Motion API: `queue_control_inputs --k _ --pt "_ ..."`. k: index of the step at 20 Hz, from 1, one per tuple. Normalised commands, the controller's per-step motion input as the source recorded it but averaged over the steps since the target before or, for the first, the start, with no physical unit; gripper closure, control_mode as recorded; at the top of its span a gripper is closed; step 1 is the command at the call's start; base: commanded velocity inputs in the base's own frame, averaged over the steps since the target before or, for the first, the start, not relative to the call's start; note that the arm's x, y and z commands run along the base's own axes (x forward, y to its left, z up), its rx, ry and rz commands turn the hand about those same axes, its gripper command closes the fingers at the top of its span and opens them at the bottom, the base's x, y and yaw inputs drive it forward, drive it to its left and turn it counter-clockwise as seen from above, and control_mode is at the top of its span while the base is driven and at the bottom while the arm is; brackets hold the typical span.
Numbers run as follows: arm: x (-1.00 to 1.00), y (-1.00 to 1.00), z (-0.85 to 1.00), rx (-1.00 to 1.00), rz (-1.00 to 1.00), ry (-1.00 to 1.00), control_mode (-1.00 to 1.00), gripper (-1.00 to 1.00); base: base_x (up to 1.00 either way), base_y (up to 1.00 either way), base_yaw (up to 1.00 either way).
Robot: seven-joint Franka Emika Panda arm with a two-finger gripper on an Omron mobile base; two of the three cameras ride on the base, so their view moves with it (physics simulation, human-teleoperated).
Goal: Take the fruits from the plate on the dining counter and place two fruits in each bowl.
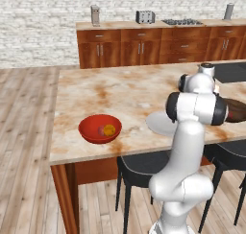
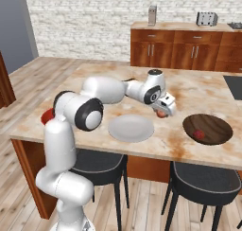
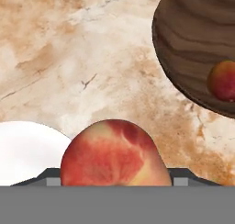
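With its gripper [image 2: 162,112] clamped on a reddish round fruit [image 3: 114,153], the arm needs to carry on to the dark brown wooden bowl [image 2: 208,128], which holds one fruit already.

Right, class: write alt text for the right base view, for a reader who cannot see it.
The gripper holds a reddish fruit above the marble dining counter, between an empty pale plate and a dark brown bowl containing one red fruit. Black stools stand below.
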Motion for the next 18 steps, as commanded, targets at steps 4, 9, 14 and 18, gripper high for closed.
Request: queue_control_inputs --k 4,9,14,18 --pt "-0.69 -0.68 0.33 -0.04 -0.30 0.00 -1.00 1.00 0.00 0.00 0.00" --pt "-0.38 -0.25 0.16 -0.18 -0.24 -0.05 -1.00 1.00 0.00 0.00 0.00" --pt "-0.07 -0.59 0.04 -0.03 -0.09 0.05 -1.00 1.00 0.00 0.00 0.00" --pt "0.12 -0.46 0.06 0.04 0.00 0.12 -1.00 1.00 0.00 0.00 0.00"
